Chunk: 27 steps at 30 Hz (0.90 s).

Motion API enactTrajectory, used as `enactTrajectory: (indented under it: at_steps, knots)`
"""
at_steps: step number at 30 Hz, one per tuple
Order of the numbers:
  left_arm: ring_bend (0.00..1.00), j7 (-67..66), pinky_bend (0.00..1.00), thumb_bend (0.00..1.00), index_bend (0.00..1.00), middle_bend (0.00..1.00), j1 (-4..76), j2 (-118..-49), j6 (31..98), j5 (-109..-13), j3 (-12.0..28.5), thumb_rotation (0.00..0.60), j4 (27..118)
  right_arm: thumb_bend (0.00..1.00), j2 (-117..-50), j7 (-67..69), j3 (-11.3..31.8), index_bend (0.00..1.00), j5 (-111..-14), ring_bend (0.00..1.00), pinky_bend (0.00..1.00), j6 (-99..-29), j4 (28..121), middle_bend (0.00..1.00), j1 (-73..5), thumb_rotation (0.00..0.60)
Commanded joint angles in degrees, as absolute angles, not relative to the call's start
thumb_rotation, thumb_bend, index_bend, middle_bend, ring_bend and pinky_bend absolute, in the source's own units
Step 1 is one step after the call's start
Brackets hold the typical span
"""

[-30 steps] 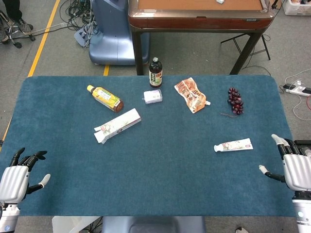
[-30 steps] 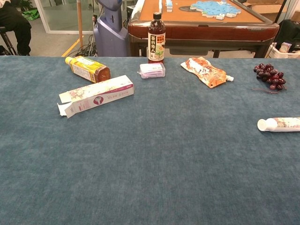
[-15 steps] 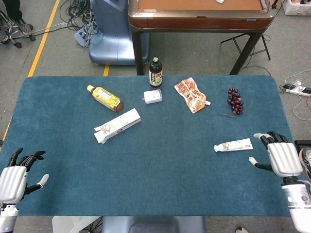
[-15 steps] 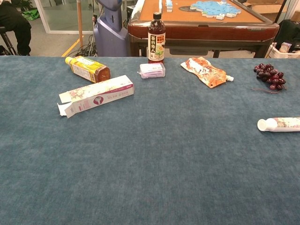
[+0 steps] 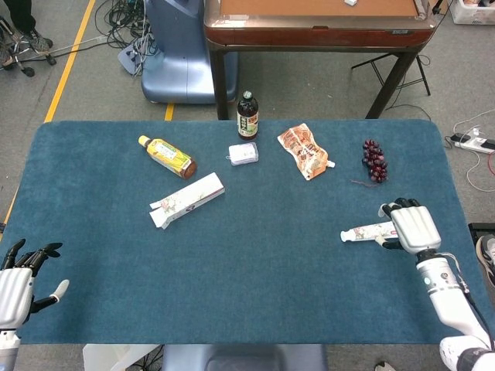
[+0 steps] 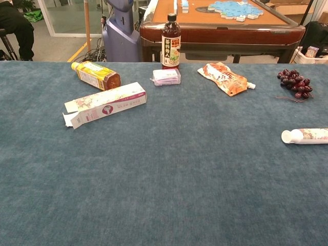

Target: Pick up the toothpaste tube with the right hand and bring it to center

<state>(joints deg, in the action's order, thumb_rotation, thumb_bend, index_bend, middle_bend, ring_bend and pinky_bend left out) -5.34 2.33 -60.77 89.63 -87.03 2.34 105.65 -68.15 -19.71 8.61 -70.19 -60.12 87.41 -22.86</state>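
Head view: one toothpaste tube (image 5: 365, 231) lying at the table's (image 5: 263, 286) right side, right hand (image 5: 408, 226) over its end, grasp indeterminable; two bottles (image 5: 167, 156); left hand (image 5: 17, 282) spread, empty.

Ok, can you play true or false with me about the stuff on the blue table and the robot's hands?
1. The dark bottle stands upright at the far edge of the table. True.
2. The yellow bottle stands upright too. False: it lies on its side.
3. The right hand is over the flat end of the toothpaste tube. True, though whether it grips the tube cannot be told.
4. The grapes sit in the middle of the table. False: they lie toward the far right side.
5. The left hand holds the long box. False: it is at the near left corner, fingers spread, holding nothing.
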Motion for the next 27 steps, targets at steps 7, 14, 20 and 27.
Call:
enactTrajectory:
  at_steps: [7, 14, 20, 27]
  knots:
    - [0.33, -5.0, 0.04, 0.22, 0.22, 0.36, 1.82, -60.48, 89.91, -86.88, 2.14, 0.6, 105.64, 0.27, -76.27, -22.21, 7.38, 0.39, -69.53, 0.24, 0.26, -55.23, 77.17, 0.43, -27.62, 0.525]
    - [0.33, -4.61, 0.04, 0.22, 0.22, 0.36, 1.27, -60.26, 90.31, -86.6, 2.05, 0.6, 105.38, 0.27, -80.07, -22.97, 6.41, 0.39, -69.38, 0.24, 0.26, -52.81, 72.45, 0.43, -29.61, 0.524]
    - [0.33, -4.36, 0.04, 0.22, 0.22, 0.36, 0.94, -60.12, 90.42, -86.38, 1.98, 0.6, 105.19, 0.27, -80.81, -23.21, 5.35, 0.4, -69.69, 0.24, 0.26, -52.07, 70.8, 0.43, -30.02, 0.524]
    - [0.33, -4.49, 0.04, 0.22, 0.22, 0.36, 0.97, -60.35, 90.23, -86.49, 2.01, 0.6, 105.12, 0.27, -81.42, -23.53, 4.4, 0.4, -70.02, 0.24, 0.26, -50.95, 69.14, 0.43, -30.66, 0.524]
